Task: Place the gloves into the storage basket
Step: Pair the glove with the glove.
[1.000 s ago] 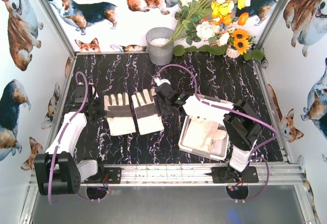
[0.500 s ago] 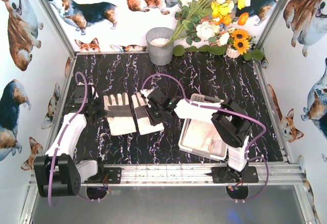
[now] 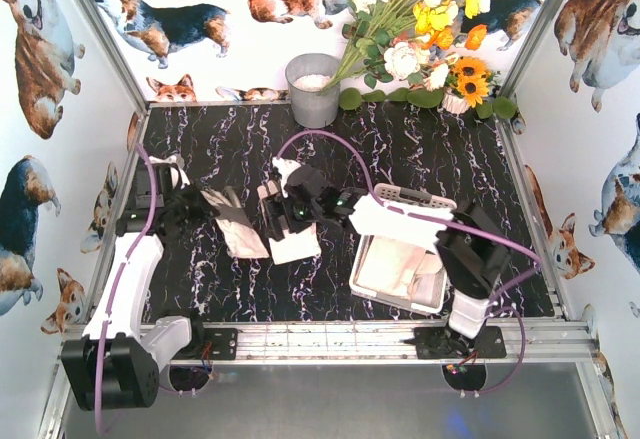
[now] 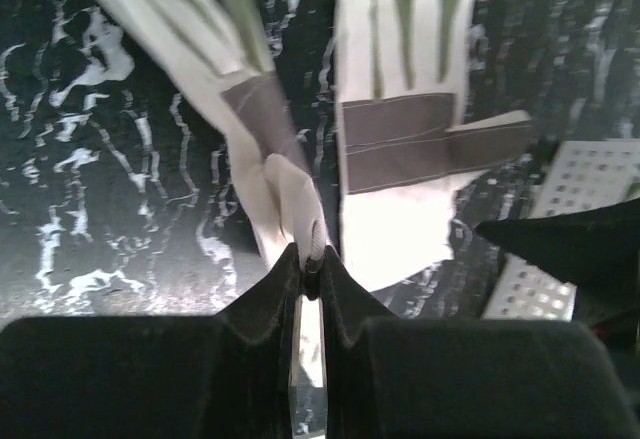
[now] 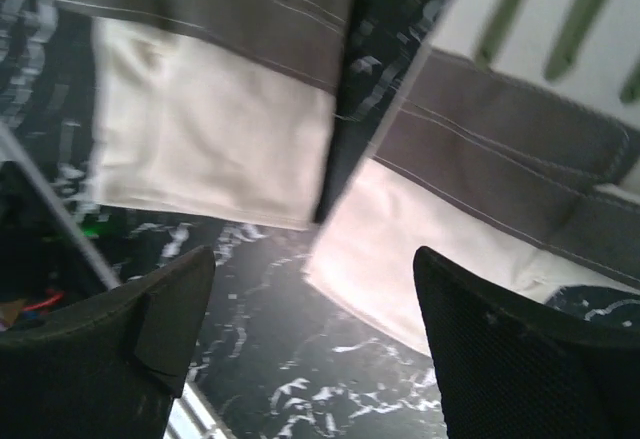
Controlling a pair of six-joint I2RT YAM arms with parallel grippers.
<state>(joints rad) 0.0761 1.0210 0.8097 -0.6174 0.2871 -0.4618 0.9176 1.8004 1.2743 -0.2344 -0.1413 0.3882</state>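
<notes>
- At left centre of the top view, the left gripper (image 3: 190, 209) is clamped on the thumb side of the left glove (image 3: 240, 229).
- That glove is lifted and crumpled, and its fingers point to the upper left in the left wrist view.
- Just right of it, the right glove (image 3: 297, 244) lies flat on the table (image 3: 420, 149), grey patch up and fingers toward the top of the frame. A narrow strip of table separates the two gloves.
- The right gripper (image 3: 283, 209) hangs over the upper part of the right glove. Its arm reaches in from the lower right, across the upper left corner of the basket (image 3: 415, 197).
- In the right wrist view its jaws stand wide, with black table and part of a glove's cuff between the fingers (image 5: 170, 319). Both gloves show above them, and neither is gripped.
- The basket sits right of centre, near the right glove but apart from it. White gloves (image 3: 395, 264) lie inside it.
- At the top centre, a bucket (image 3: 313, 89) stands at the table's far edge, with flowers (image 3: 420, 39) to its right.
</notes>
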